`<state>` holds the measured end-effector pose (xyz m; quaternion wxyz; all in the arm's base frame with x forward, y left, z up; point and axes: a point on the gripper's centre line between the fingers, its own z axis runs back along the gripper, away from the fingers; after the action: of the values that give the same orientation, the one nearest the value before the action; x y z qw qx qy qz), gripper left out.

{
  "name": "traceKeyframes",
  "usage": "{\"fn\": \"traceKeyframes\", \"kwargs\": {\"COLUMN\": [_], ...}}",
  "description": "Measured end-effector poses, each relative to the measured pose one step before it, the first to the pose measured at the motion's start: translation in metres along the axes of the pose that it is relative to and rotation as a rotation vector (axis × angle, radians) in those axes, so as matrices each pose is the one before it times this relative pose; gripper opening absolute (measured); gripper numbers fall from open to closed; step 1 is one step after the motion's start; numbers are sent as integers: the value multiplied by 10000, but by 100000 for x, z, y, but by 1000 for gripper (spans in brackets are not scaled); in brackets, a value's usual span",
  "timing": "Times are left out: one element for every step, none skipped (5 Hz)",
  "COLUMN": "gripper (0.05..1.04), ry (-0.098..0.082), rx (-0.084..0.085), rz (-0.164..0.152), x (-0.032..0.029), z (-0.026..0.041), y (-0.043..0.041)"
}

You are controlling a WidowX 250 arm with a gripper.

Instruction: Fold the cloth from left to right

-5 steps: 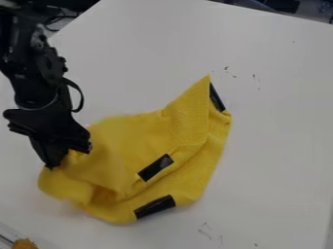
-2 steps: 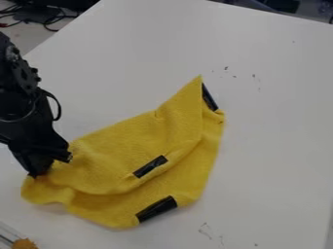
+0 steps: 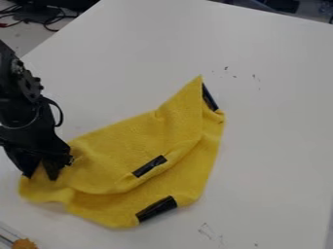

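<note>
Yellow cloth (image 3: pixel 123 146) lay loosely folded on a white table (image 3: pixel 280 126), 3 black strips (image 3: pixel 157 208) showed, black gripper (image 3: pixel 40 176) stood at its left end, partway open, gripping nothing.

The camera looked down at a steep slant from above the white table (image 3: pixel 273 126), facing across it so that the tabletop stretched away toward the upper part of the view, with cables (image 3: pixel 48 22) on the floor beyond its upper-left edge. It stood near enough for the whole spread of the yellow cloth (image 3: pixel 130 141) to fit left of and below centre, yet far enough back to take in much of the tabletop, and the black robot arm (image 3: pixel 26 107) came in from the left.
</note>
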<state>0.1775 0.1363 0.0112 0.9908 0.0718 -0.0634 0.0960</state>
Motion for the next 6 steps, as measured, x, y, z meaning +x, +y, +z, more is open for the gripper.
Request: {"fn": "traceKeyframes", "kwargs": {"gripper": [1007, 1004, 1000, 1000, 1000, 1000], "ry": [-150, 133, -229, 144, -123, -387], "rx": [661, 687, 1393, -240, -252, -506], "rz": [389, 131, 1099, -347, -8, -557], "x": [452, -97, -1426, -1407, -1368, -262], "z": [19, -118, 3092, 1747, 1798, 3168], "y": [337, 344, 3130, 1839, -405, -2598]}}
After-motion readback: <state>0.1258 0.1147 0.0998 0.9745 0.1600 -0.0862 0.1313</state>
